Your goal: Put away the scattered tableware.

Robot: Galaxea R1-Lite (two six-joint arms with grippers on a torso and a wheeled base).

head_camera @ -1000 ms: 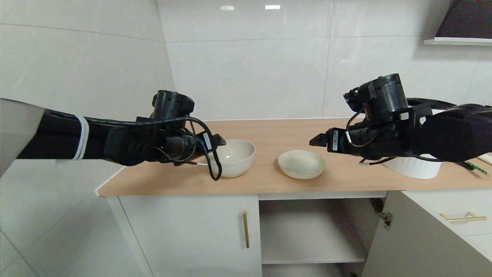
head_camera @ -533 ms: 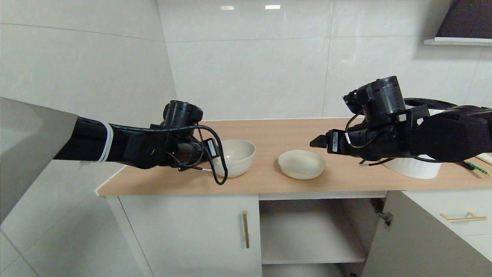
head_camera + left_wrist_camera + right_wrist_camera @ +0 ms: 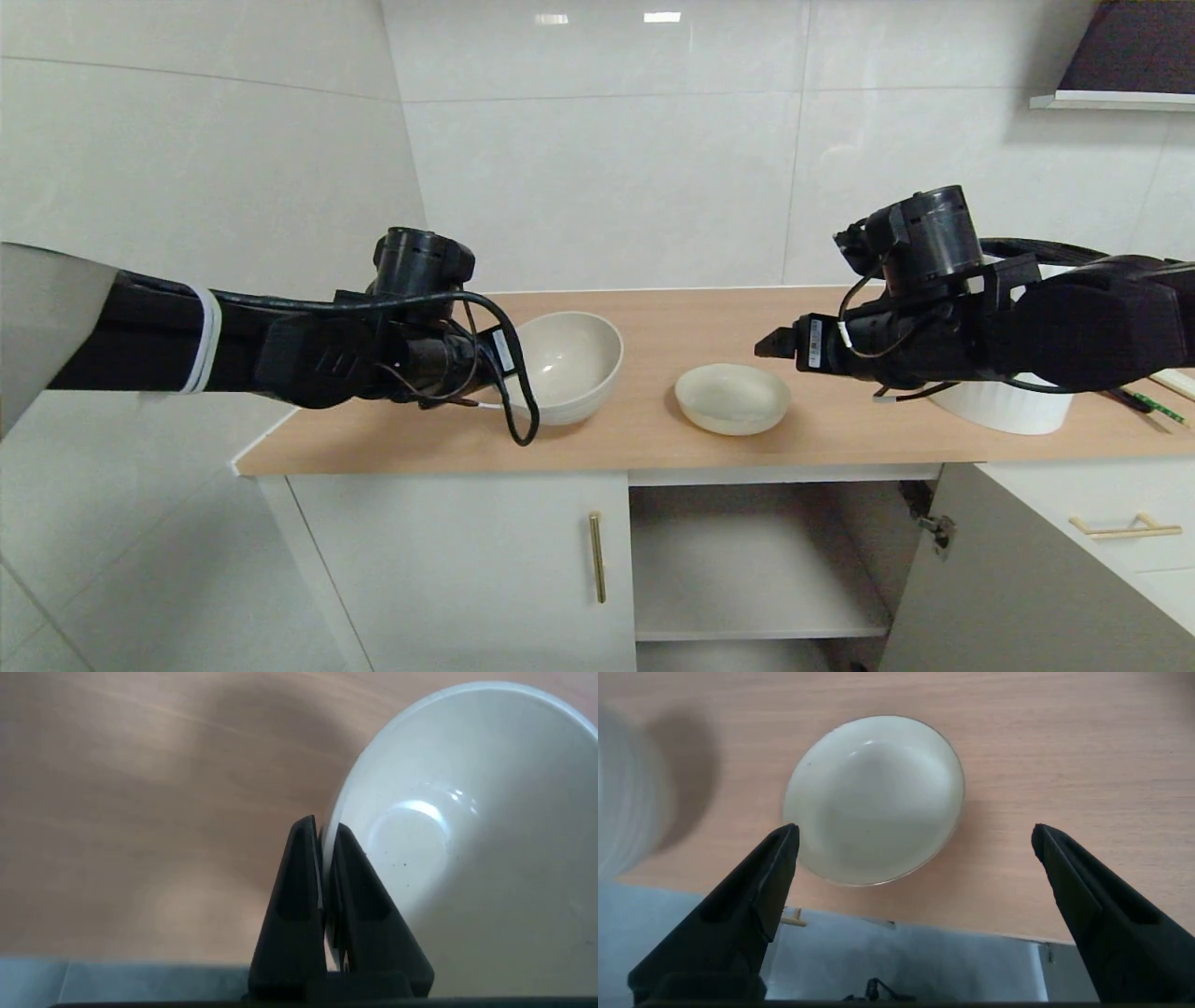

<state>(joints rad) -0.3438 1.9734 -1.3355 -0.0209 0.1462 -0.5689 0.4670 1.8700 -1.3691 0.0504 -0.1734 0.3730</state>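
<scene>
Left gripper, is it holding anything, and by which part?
The left gripper is shut on the rim of the deep bowl, one finger inside, one outside; the bowl is tilted. The right gripper is open, holding nothing.

Bowl (image 3: 569, 364): cream, ceramic-looking, smooth, glossy w/ highlights. Dish (image 3: 733, 397): same cream, duller sheen. Counter (image 3: 653, 322): wood-grain, matt. Wall tiles (image 3: 607, 168): white, high gloss. Cupboard door (image 3: 448, 560): white, smooth, matt; handle (image 3: 597, 556) brass-look metal. Left gripper (image 3: 320, 826) & right gripper (image 3: 913, 831): matt black plastic.
</scene>
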